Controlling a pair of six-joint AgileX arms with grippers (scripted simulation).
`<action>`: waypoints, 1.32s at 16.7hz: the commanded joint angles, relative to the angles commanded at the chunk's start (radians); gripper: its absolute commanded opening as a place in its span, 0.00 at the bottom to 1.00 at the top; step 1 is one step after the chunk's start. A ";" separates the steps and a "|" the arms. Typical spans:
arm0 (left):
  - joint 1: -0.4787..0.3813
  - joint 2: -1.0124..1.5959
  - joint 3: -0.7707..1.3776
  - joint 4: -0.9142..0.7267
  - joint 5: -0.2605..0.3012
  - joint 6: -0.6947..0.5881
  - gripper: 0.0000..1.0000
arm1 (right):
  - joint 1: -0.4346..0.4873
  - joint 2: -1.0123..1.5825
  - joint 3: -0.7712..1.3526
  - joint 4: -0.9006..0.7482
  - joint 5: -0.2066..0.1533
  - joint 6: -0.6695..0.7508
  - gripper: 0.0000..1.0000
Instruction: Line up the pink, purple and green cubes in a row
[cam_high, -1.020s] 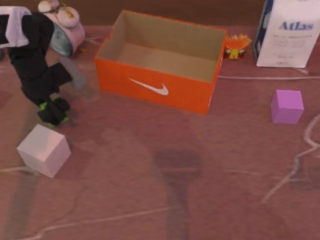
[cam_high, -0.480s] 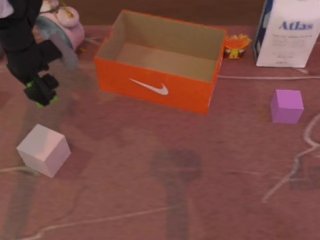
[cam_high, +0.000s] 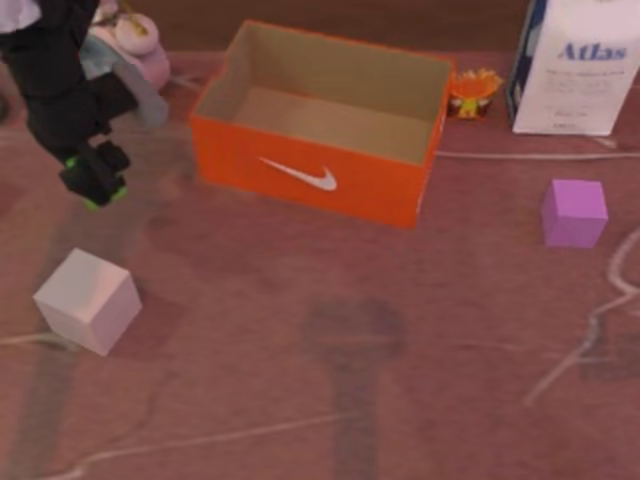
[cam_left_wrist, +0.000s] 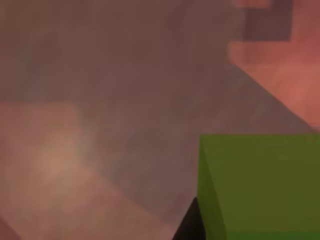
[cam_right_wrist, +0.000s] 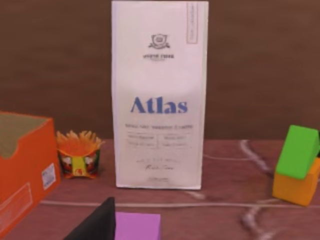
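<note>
Carrying the small green cube (cam_left_wrist: 260, 185) pinched in the left gripper (cam_high: 93, 178), far left; seemingly light, rigid, best squeezed across flat faces.

"Atlas" on the white carton (cam_right_wrist: 159, 95); smaller print seems illegible.

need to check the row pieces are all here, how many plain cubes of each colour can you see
pink cube: 1
purple cube: 1
green cube: 2, one held in the left gripper
orange cube: 1
total: 5
</note>
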 joint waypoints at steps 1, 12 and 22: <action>-0.033 0.006 0.014 -0.007 0.000 -0.007 0.00 | 0.000 0.000 0.000 0.000 0.000 0.000 1.00; -0.693 0.096 0.222 -0.141 0.008 -0.163 0.00 | 0.000 0.000 0.000 0.000 0.000 0.000 1.00; -0.780 0.100 0.236 -0.136 0.006 -0.187 0.00 | 0.000 0.000 0.000 0.000 0.000 0.000 1.00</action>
